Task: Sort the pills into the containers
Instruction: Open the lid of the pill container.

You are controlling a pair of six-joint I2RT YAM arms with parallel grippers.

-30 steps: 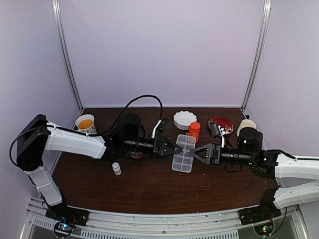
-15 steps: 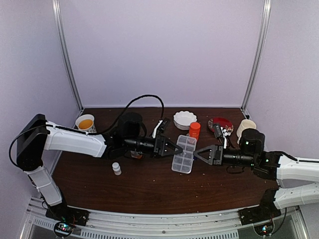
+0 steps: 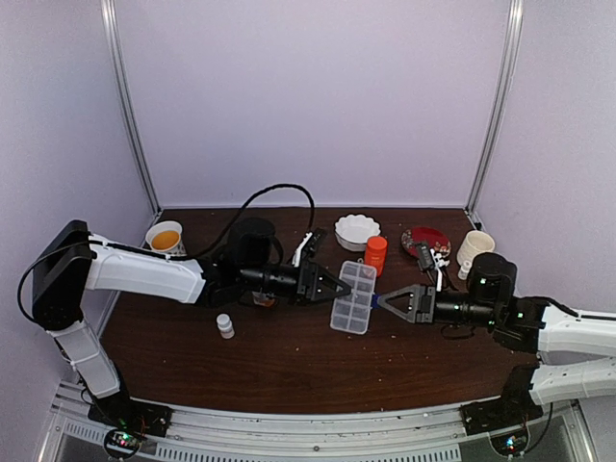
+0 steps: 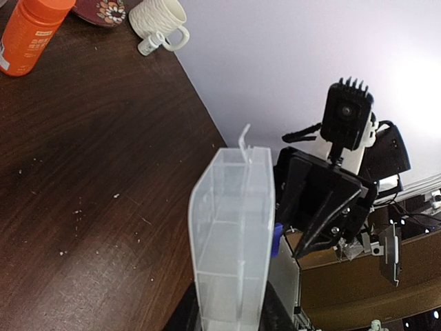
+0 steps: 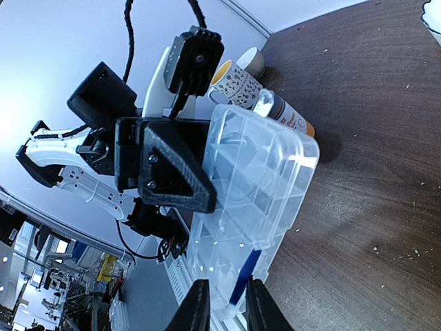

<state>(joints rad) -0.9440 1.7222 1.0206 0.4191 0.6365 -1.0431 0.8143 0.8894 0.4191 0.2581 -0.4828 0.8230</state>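
Rightward, away from the orange bottle (image 3: pixel 375 252), the right arm has been drawing back over the last second. The right hand (image 3: pixel 377 301) has been narrowing from a wide V to a slim wedge. It is now pointing at the right long edge of the pill box (image 3: pixel 352 298), which is sitting just in front of the orange bottle and slightly to its left.

In the right wrist view the two fingers are standing close together with a thin blue strip (image 5: pixel 244 276) between them at the box's near edge. I cannot tell whether they are actually pinching the strip or only flanking it.

The left hand (image 3: pixel 342 286) has not shifted. It is reaching in from the left of the orange bottle and is closed on the box's left long edge. In the left wrist view the clear box is rising straight up from between its fingers, turned on edge with its divider walls showing. The bit of blue is peeking out at the far side, in front of the right hand.

The cells look empty.

On the dark worktop (image 3: pixel 289 366), a white scalloped bowl (image 3: pixel 357 231) is standing just behind and left of the orange bottle. A red plate (image 3: pixel 426 239) is lying near the bottle's right, and a cream mug (image 3: pixel 474 246) is sitting further right. A small white bottle (image 3: pixel 224 325) is standing well to the bottle's front left. A patterned mug (image 3: pixel 165 237) is standing well apart from it at the far left.
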